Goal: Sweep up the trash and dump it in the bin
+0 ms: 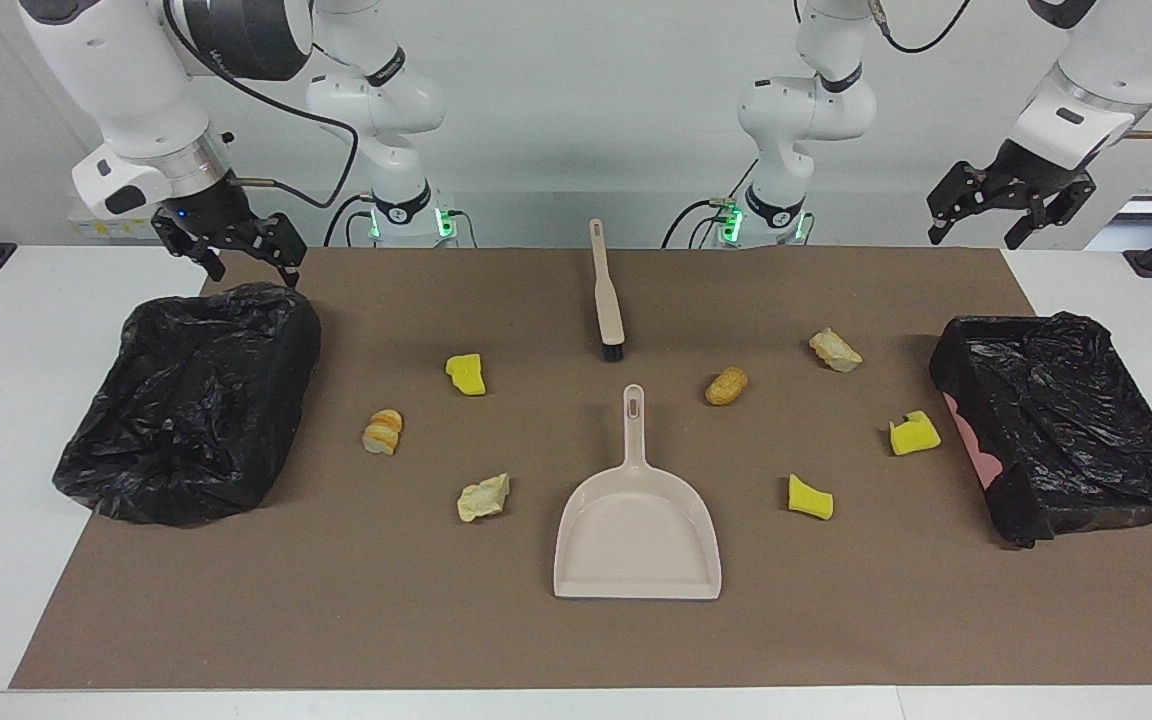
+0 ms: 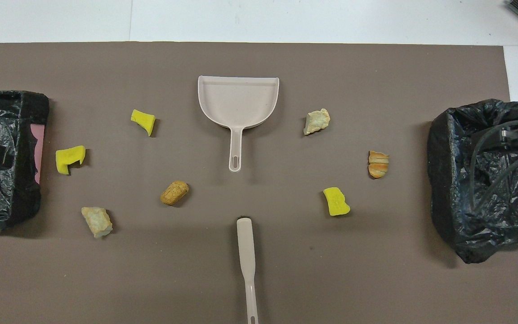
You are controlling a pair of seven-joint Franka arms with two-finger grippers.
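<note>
So you haven't started sweeping yet. Your right gripper hangs open and empty over the crumpled black-lined bin at its own end of the table. All seven bits of trash lie on the brown mat, flanking the beige plastic dustpan: yellow sponge chunks and tan bread-like lumps. The beige black-bristled brush lies nearer to the robots than the dustpan. Your left gripper, likewise open and empty, waits above the second black-lined bin. Next, I'd say, take up brush and dustpan.

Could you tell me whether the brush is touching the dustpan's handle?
Apart: the overhead view shows bare mat between the brush bristles and the dustpan handle tip.
</note>
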